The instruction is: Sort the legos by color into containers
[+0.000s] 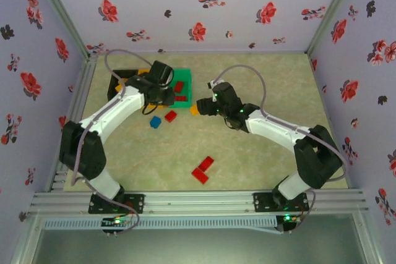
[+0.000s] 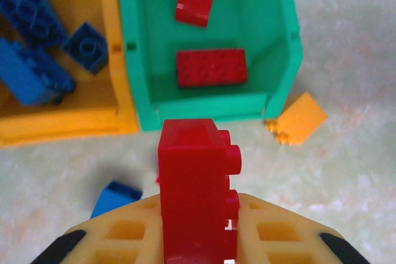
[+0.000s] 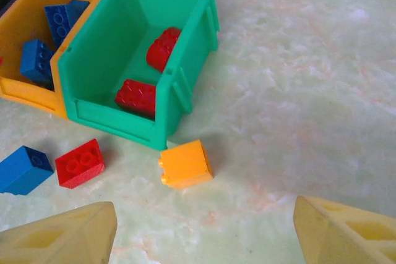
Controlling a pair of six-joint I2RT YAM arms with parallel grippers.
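My left gripper [image 2: 197, 211] is shut on a red lego [image 2: 192, 171], held upright just in front of the green container [image 2: 279, 85]. Two red legos [image 2: 212, 67] lie inside that bin. The orange-yellow container [image 2: 111, 41] beside it holds several blue legos [image 2: 28, 72]. A black container [image 1: 119, 81] stands at the far left of the row. My right gripper [image 3: 204, 214] is open above the table, with an orange lego [image 3: 185, 164] lying a little ahead of its fingers. From above, the left gripper [image 1: 164, 97] and the right gripper [image 1: 202, 104] sit close to the bins.
Loose on the table near the bins are a blue lego [image 3: 25, 168] and a red lego [image 3: 79, 162]. Two more red legos [image 1: 202, 170] lie in the middle foreground. Flowered walls enclose the table on three sides.
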